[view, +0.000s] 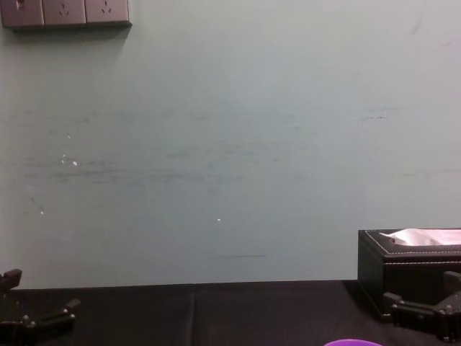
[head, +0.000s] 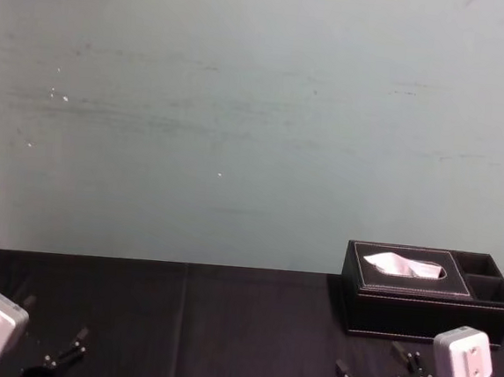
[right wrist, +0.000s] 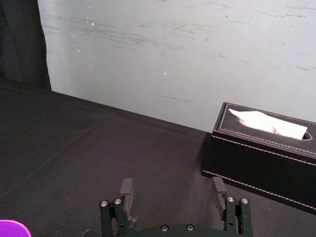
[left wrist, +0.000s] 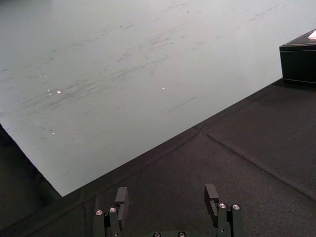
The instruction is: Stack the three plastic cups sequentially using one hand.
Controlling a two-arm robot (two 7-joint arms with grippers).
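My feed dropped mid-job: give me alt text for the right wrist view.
The right hand is open and empty above the black tablecloth. A black tissue box stands beyond it by the pale wall; a purple cup peeks in nearby.

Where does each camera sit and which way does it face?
Head: high, looking down at tissue box; left end effector, right end effector below.
Chest: low, facing wall; both end effectors at corners.
Left wrist: behind its open end effector, facing wall.
Right wrist: behind its open end effector, facing tissue box.
Chest, right wrist share the purple cup.
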